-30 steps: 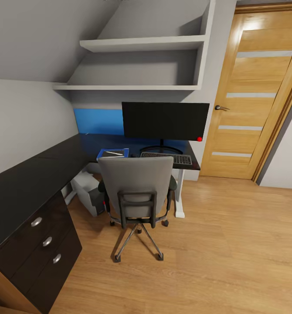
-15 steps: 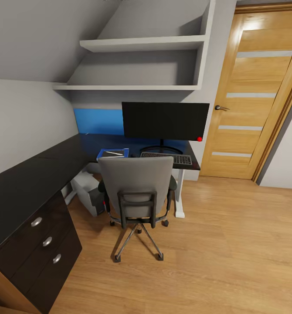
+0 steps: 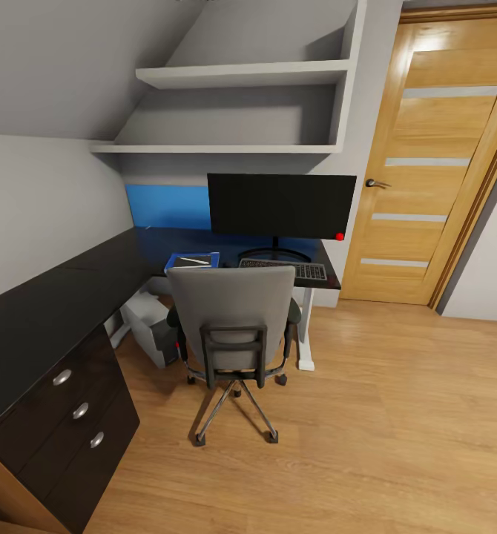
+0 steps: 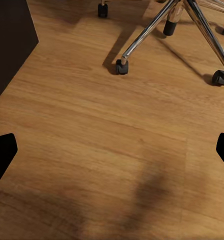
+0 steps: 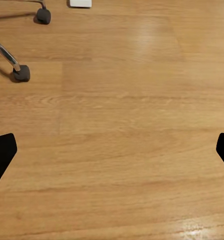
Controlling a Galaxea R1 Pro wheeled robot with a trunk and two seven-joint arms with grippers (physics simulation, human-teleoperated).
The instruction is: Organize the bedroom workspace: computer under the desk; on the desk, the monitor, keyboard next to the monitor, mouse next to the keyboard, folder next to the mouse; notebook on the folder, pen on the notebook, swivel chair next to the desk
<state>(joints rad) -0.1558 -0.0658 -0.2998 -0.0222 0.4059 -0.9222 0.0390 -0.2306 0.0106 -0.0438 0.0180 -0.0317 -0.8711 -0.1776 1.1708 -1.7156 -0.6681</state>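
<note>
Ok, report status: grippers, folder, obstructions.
Left gripper and right gripper open, empty, over floor. Folder on desk, pen atop. Swivel chair blocks approach.

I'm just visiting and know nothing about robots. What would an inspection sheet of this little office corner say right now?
Surface: L-shaped desk with a black top and a blue back panel.
Job's things: monitor upright on the desk; keyboard in front of its base; blue folder on the desk with a pen lying on top; computer on the floor under the desk; swivel chair pulled up to the desk, back towards the camera.
Clutter: nothing seen.
Grippers: left gripper and right gripper both have fingers spread wide over bare wooden floor, holding nothing.
Cables: nothing seen.
Surroundings: two wall shelves, a wooden door, desk drawers.
</note>
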